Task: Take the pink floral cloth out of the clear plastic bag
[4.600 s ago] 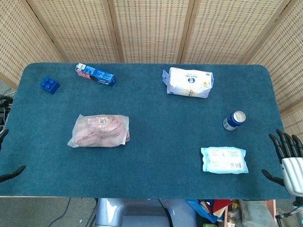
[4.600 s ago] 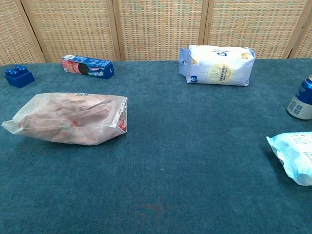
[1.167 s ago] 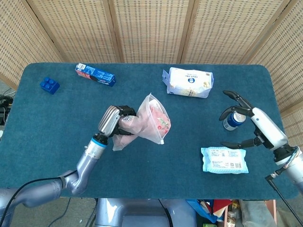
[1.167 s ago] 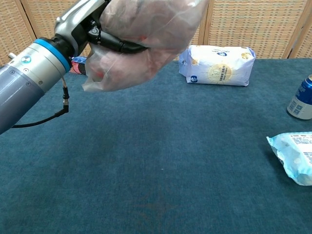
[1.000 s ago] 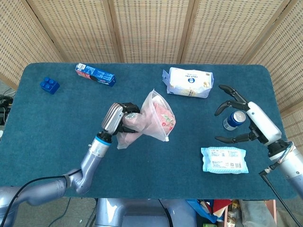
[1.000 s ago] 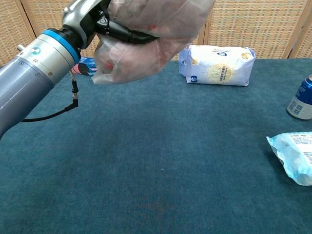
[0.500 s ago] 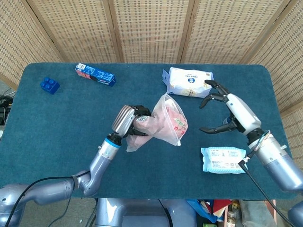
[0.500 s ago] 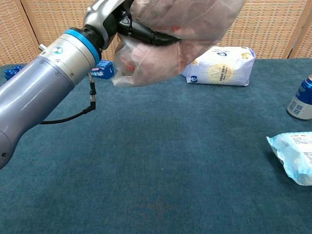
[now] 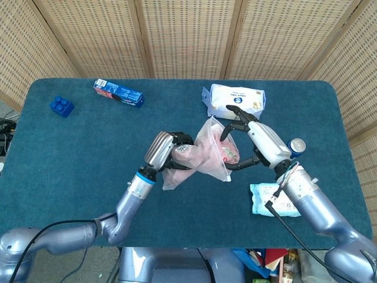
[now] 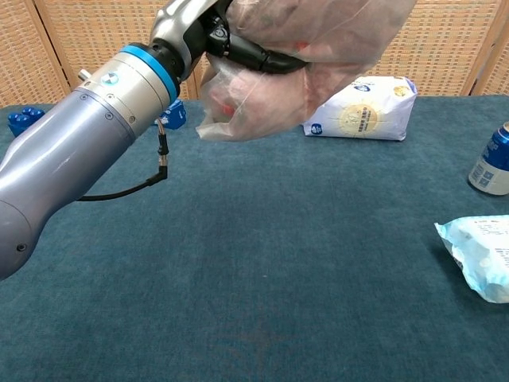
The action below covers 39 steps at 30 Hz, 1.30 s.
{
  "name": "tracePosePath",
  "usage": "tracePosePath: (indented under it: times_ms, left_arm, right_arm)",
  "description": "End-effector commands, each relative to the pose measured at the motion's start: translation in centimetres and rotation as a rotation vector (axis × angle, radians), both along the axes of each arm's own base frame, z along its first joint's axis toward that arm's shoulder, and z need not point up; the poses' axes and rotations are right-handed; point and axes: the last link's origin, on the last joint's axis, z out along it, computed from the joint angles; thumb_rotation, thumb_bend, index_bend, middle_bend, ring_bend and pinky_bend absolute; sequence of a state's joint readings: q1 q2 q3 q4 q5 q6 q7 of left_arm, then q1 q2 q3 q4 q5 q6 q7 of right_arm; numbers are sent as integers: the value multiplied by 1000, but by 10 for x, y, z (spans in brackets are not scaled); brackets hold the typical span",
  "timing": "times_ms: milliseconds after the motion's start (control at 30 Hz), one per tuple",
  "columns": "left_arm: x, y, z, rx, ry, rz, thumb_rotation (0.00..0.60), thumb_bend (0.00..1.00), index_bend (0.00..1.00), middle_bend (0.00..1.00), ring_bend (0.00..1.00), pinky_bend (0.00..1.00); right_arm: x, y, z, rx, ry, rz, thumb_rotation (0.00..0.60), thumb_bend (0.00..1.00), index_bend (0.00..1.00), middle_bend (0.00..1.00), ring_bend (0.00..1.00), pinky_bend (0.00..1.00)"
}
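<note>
While the left hand [image 9: 171, 150] grips the bag [image 9: 206, 154] aloft over the desk [image 9: 70, 153], mouth toward the right, the spread, empty right hand [image 9: 250, 144] flanks that mouth, nearest the cloth [image 9: 227, 150] inside. Chest view hides the right hand.

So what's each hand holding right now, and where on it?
Left hand grips the clear plastic bag near its lower end; right hand holds nothing.

Legible text: none | white pack [image 10: 359, 107]: blue round emblem and print, too small to read | blue box [image 9: 118, 93]: printing blurred | wipes packet [image 9: 279, 199]: white label with barcode, unreadable | can [image 10: 494, 161]: white marks, illegible
</note>
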<state>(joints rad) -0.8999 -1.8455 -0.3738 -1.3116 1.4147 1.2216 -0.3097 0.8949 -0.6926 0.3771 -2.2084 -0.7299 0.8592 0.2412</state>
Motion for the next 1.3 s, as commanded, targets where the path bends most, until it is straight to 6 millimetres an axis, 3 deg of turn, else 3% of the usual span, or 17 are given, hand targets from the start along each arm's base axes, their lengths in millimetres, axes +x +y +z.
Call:
tracePosePath:
  times_ms: [33,467,900,1033,1167,1300]
  left_arm:
    - [3,1,2,4,1,-1,600,269,775,713,605,662]
    - [10,6,0,-7,18,4,600,268,775,714,605,662]
    - [15,6,2,-19,-19,22,600,269,775,714,605,662]
    - [17,5,2,-17,-18,16,600,269,775,714,605,662]
    - [19,4,3,-21,-23,14,600,269,775,714,605,662]
    - [18,4,4,-17,-20,15,600,269,775,714,605,662]
  right_arm:
    - [9,-2,-10,19,18,12,600,134,377,0,0,0]
    - [17,-6,-20,30,47,25,600,88,316,0,0,0]
    - [16,-8,-26,24,92,38,600,92,318,0,0,0]
    - [17,-9,-27,18,98,46,600,108,363,0,0,0]
    - [18,-9,-32,24,103,54,600,288,467,0,0,0]
    - [19,-10,-33,0,97,67,600,640,622,0,0,0]
